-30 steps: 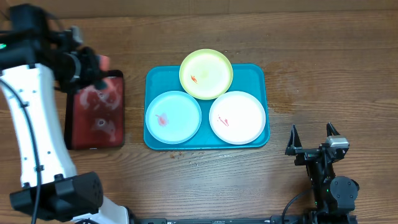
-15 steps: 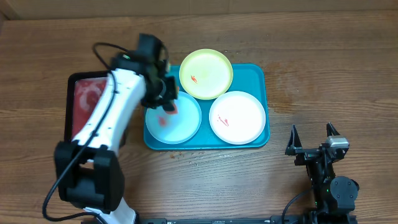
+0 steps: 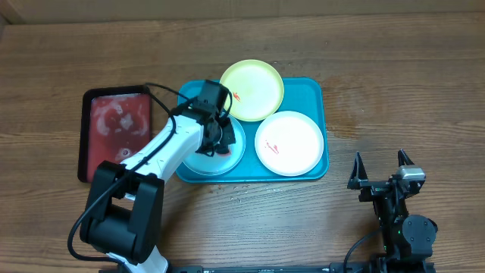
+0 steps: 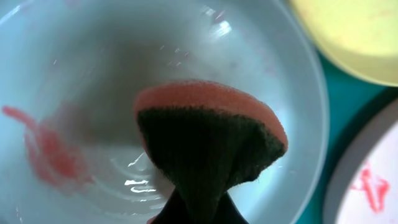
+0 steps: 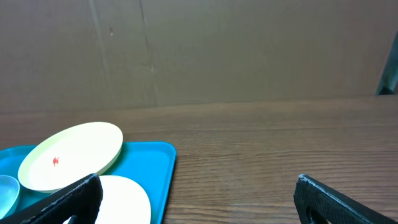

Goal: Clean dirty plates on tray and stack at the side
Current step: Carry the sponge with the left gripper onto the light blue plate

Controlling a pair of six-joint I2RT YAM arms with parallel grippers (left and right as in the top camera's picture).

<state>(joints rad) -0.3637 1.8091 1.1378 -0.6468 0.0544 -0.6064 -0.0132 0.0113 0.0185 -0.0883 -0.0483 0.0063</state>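
Note:
The teal tray [image 3: 311,91] holds three plates: a yellow-green plate [image 3: 254,87] at the back with a red smear, a white plate [image 3: 292,144] at the front right with a red smear, and a pale blue plate [image 3: 198,161] at the front left. My left gripper [image 3: 220,136] is shut on a pink sponge with a dark scouring side [image 4: 208,140] and presses it onto the pale blue plate [image 4: 93,74], where a red smear [image 4: 46,155] and wet streaks show. My right gripper [image 3: 381,173] is open and empty, right of the tray [image 5: 146,165].
A smaller red tray with a black rim [image 3: 117,133] lies left of the teal tray and holds pinkish wet residue. A brown cardboard wall [image 5: 217,50] stands behind the table. Bare wood lies between the teal tray and the right gripper.
My left arm swung from over the red tray to the pale blue plate, carrying the sponge, and now presses it on the plate. The right arm has not moved.

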